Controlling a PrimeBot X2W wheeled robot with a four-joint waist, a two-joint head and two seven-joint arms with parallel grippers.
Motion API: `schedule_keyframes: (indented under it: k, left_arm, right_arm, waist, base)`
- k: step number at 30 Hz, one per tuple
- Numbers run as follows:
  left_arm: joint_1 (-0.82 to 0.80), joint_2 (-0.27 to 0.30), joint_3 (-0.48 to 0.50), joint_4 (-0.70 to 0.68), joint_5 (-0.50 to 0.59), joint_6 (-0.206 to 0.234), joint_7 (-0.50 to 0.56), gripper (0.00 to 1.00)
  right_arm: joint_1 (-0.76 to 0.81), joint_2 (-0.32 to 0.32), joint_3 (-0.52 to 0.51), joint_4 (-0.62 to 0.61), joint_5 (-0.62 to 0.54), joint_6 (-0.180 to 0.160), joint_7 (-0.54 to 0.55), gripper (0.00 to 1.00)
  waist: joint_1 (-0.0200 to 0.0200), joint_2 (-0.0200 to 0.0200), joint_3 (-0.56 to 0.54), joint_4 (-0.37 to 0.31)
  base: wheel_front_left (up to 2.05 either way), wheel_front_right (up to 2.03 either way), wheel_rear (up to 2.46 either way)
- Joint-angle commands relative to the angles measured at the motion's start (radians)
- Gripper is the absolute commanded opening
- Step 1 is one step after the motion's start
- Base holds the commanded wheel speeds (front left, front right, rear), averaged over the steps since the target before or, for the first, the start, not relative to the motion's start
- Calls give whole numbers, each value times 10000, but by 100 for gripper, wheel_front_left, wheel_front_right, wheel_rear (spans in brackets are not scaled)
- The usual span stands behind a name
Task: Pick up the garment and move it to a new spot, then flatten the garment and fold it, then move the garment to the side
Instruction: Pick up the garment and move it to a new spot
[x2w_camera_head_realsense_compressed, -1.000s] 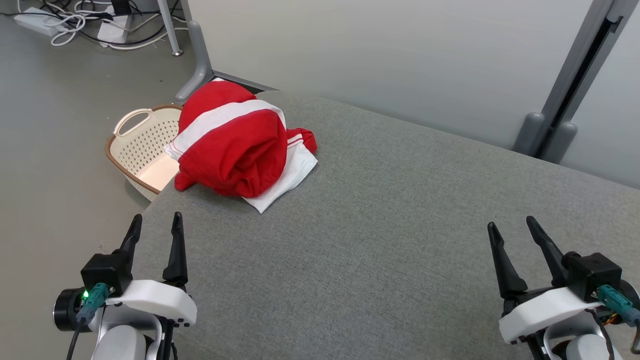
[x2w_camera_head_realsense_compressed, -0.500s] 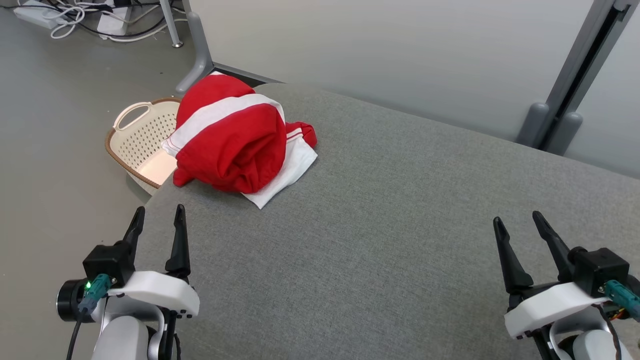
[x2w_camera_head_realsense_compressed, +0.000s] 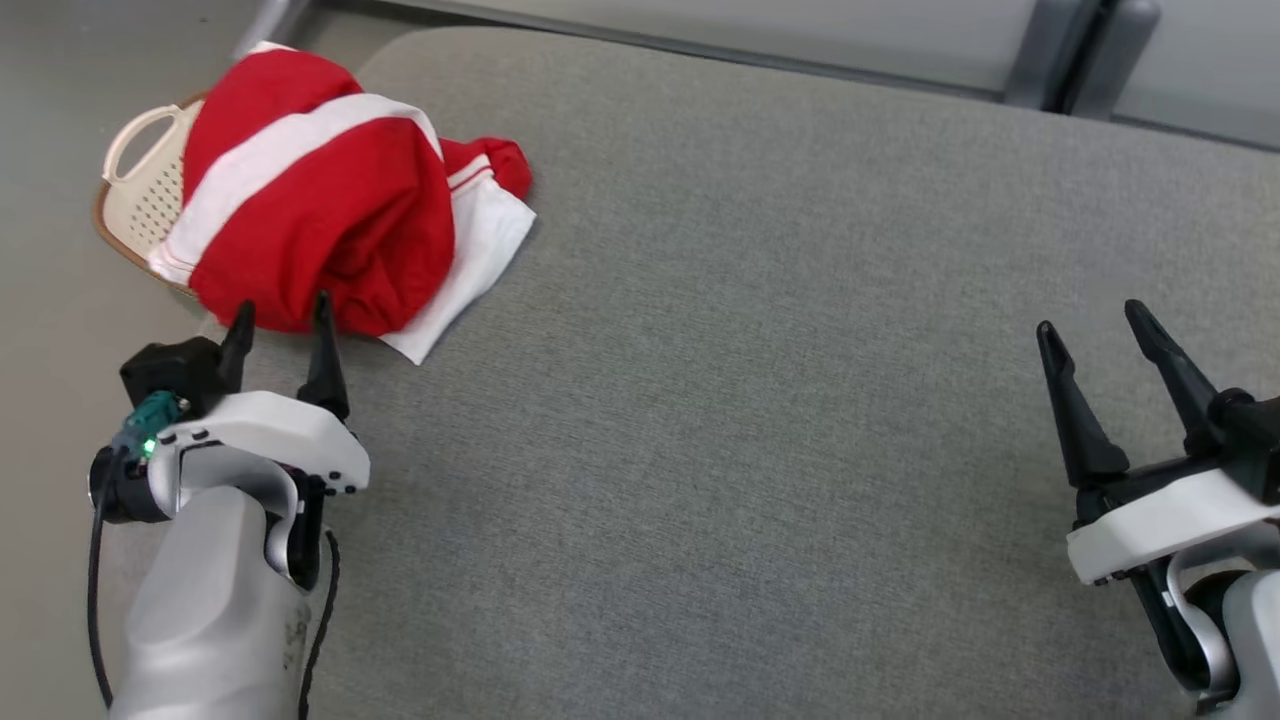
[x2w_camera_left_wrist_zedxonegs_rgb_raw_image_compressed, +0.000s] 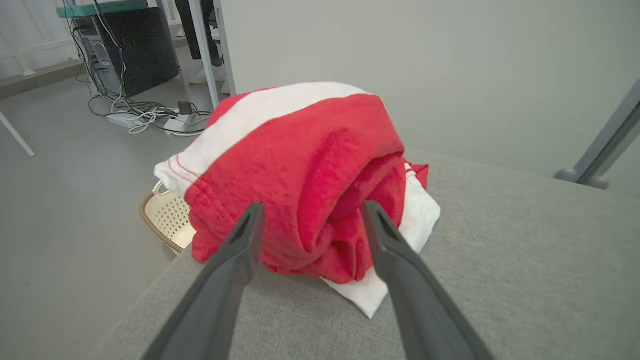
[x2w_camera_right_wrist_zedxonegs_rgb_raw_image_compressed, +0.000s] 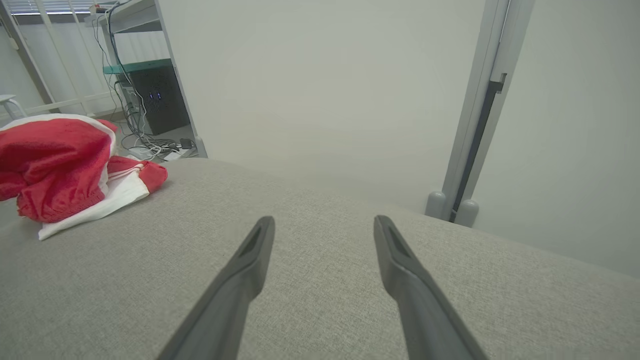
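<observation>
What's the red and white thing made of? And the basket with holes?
The garment looks like soft cloth, maybe fleece: fuzzy, matte, bunched in folds. The basket looks like cream plastic: smooth, stiff, even rows of holes.

We record the garment (x2w_camera_head_realsense_compressed: 310, 240) as soft, matt red-and-white knit cloth, slightly fuzzy. The counter (x2w_camera_head_realsense_compressed: 760, 400) wears coarse grey woven fabric, matt. The basket (x2w_camera_head_realsense_compressed: 150, 200) is smooth cream perforated plastic. Left hand (x2w_camera_head_realsense_compressed: 282, 302) and right hand (x2w_camera_head_realsense_compressed: 1089, 317): matt dark plastic fingers (x2w_camera_head_realsense_compressed: 325, 365), smooth white shells.

High head, low wrists, common garment (x2w_camera_head_realsense_compressed: 310, 225)
</observation>
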Motion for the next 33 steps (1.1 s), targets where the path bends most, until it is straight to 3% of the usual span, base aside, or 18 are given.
schedule_keyframes:
  k: [1,9,10,11,12,17,23,33]
  left_arm:
    - [-319,156,106,276,-89,62,-18,100]
    - [-1634,724,666,2023,-330,442,-18,100]
    - [-1724,778,697,2075,-327,445,-18,76]
    - [-1811,814,746,1983,-315,499,-18,19]
    - [-1823,777,774,1862,-296,496,-18,0]
    - [-1419,736,1127,401,-164,387,-18,0]
    - [-363,376,1219,-2376,331,204,-17,0]
    - [1966,-38,-397,-6267,1071,-49,-17,0]
  right_arm:
    - [-164,-106,-13,-63,44,1,40,100]
    - [-508,-425,-15,-210,186,1,-5,100]
    - [-534,-438,-29,-196,204,1,-23,100]
    - [-555,-436,-40,-177,226,1,-26,100]
    - [-566,-437,-39,-159,235,1,-35,100]
    - [-604,-344,-43,10,286,1,-182,100]
    - [-446,-91,-168,256,341,1,-364,100]
    - [-74,479,-359,700,370,1,-656,100]
  waist:
    - [0,0,773,-577]
    - [0,0,1401,-874]
    - [0,0,1428,-876]
    - [0,0,1450,-875]
    - [0,0,1457,-870]
    - [0,0,1332,-821]
    - [0,0,788,-808]
    - [0,0,-238,-1237]
  base:
    - [0,0,0]
    - [0,0,0]
    - [0,0,0]
    - [0,0,0]
    - [0,0,0]
    - [0,0,0]
    - [0,0,0]
    - [0,0,0]
